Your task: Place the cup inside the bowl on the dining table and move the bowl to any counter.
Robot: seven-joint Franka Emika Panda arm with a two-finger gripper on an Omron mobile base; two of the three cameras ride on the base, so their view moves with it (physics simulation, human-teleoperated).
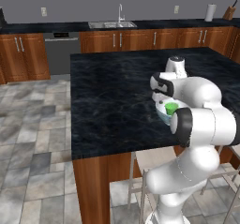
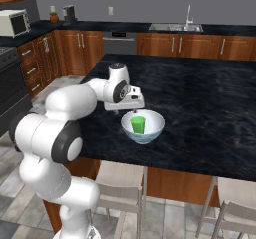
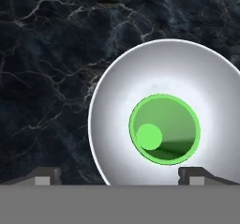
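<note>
The green cup (image 3: 164, 129) stands upright inside the pale bowl (image 3: 154, 68), a little off its centre. The bowl (image 2: 145, 131) rests on the dining table (image 2: 210, 108) close to its near edge, with the cup (image 2: 138, 124) showing above the rim. My gripper (image 3: 122, 174) hovers just above the bowl's far rim, open and holding nothing. One fingertip (image 3: 47, 175) is over bare tabletop outside the bowl, the other over the bowl's inside. In the left base view my arm covers much of the bowl (image 1: 161, 111) and the cup (image 1: 171, 108). The gripper (image 2: 132, 109) sits at the bowl's left rim.
The counter (image 1: 154, 24) with the sink (image 1: 112, 25) runs along the back wall, above a dishwasher (image 1: 61, 49). Two stools (image 2: 120, 183) (image 2: 235, 203) stand under the table's near edge. A microwave (image 2: 14, 23) and a stove (image 2: 7, 83) are at the left.
</note>
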